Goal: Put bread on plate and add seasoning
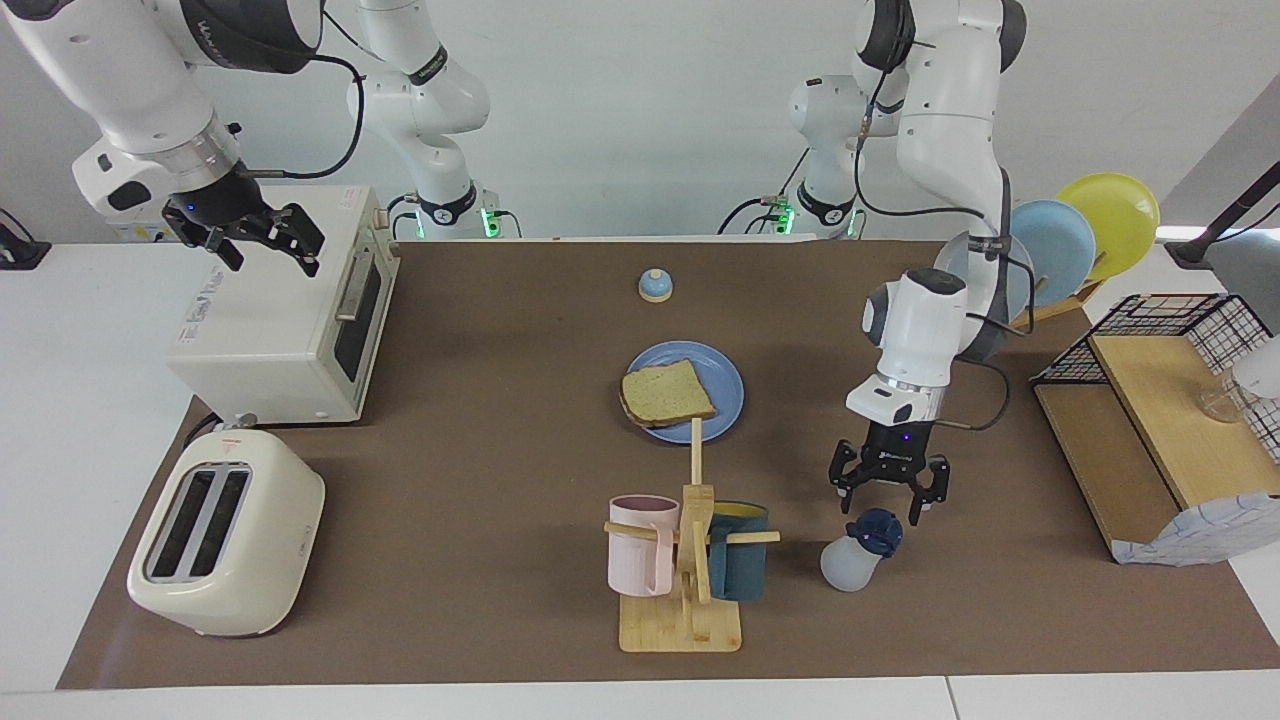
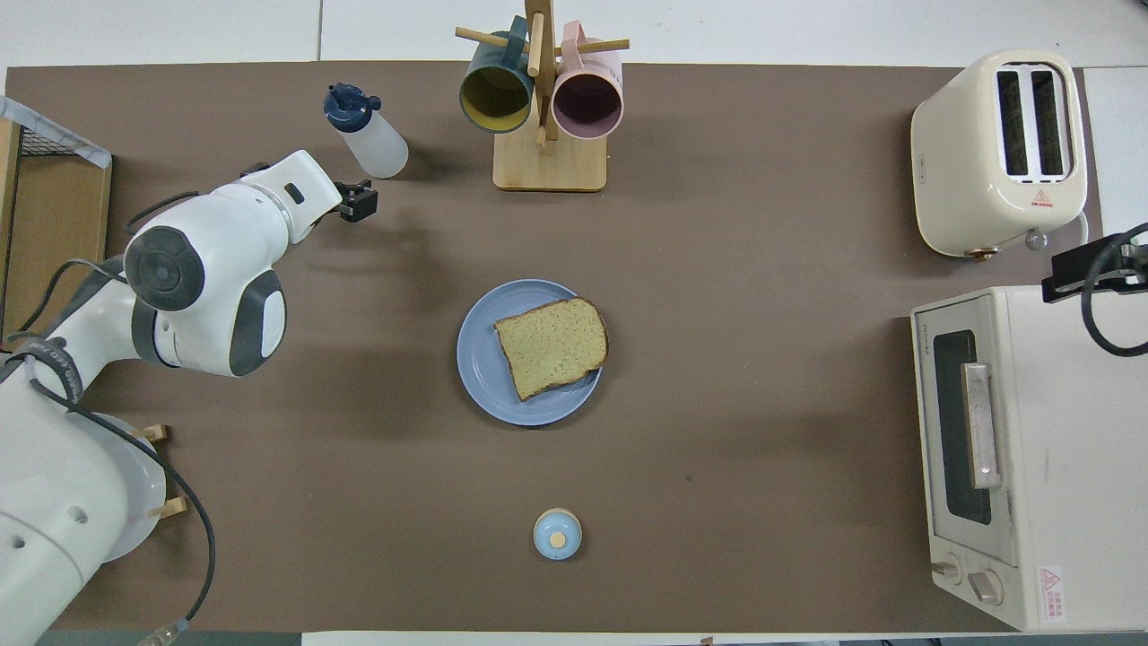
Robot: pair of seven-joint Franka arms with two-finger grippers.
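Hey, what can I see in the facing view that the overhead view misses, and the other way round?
Only the facing view shows the right tool open over the toaster oven, the left tool open above the seasoning bottle, and the racked plates. Only the overhead view shows the oven's knobs and into the mugs. Both show the bread on the plate, the bell and the toaster.
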